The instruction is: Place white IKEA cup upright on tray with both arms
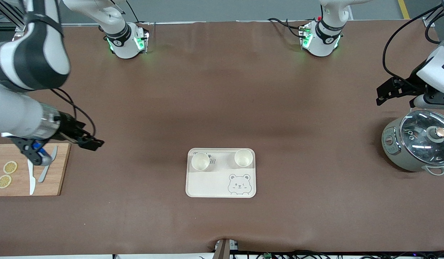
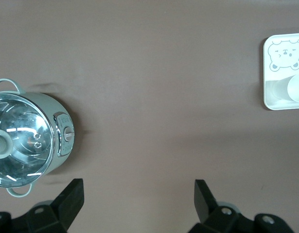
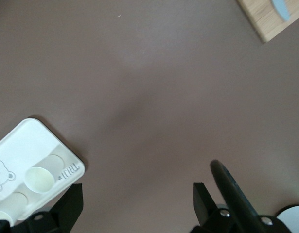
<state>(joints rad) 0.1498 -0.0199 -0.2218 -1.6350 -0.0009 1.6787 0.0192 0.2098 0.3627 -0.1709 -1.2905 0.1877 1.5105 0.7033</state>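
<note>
The cream tray with the bear drawing lies mid-table, near the front camera. Two white cups stand upright on it, one toward the right arm's end and one toward the left arm's end. My right gripper is open and empty over bare table beside the cutting board. Its wrist view shows the tray and a cup. My left gripper is open and empty over bare table beside the pot. Its wrist view shows the tray and a cup at the frame's edge.
A wooden cutting board with lemon slices and a white knife lies at the right arm's end. A grey-green pot with a glass lid stands at the left arm's end; it also shows in the left wrist view.
</note>
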